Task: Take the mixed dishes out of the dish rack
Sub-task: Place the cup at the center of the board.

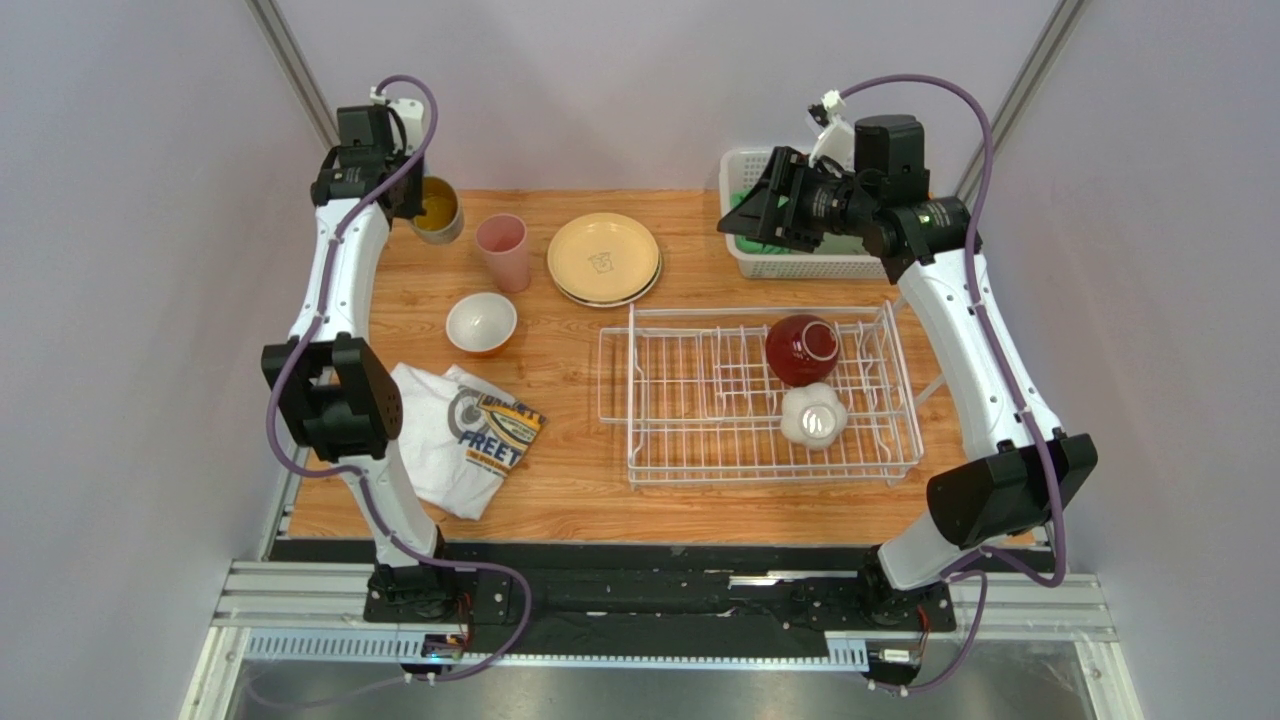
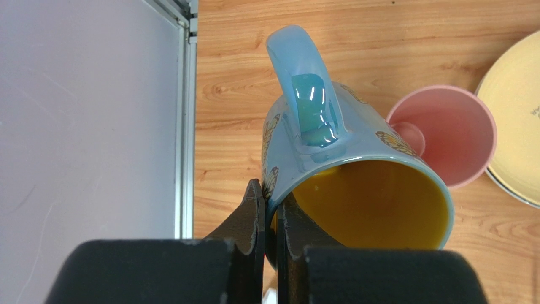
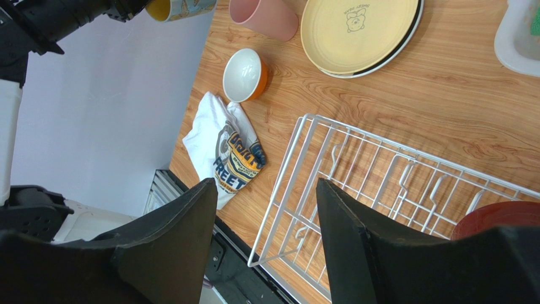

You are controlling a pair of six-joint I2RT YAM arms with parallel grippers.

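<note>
At the far left corner of the wooden table (image 1: 691,285), the left gripper (image 2: 269,202) has its fingers pressed together on the wall of a light-blue ceramic mug (image 2: 355,145) with a yellow inside, pinching it just below the rim. The mug hangs tilted, its handle pointing away from the fingers. It is held clear of the table.

Just right of that gripper stands a pink plastic cup (image 1: 502,249), upright and close beside the mug. Nearer the bases from it sit a round orange bowl (image 1: 481,321) with a white inside and, nearer still, a crumpled printed white T-shirt (image 1: 458,432).

Right of the cup lies a stack of tan round plates (image 1: 603,258).

The right gripper (image 3: 263,190) hangs above the table with its fingers spread and nothing between them. Below and to its left lies the large white wire dish rack (image 1: 691,405), holding a dark red bowl (image 1: 803,348) and a small white bowl (image 1: 813,416), side by side at its right end. Under this gripper is a white perforated plastic basket (image 1: 736,168).
</note>
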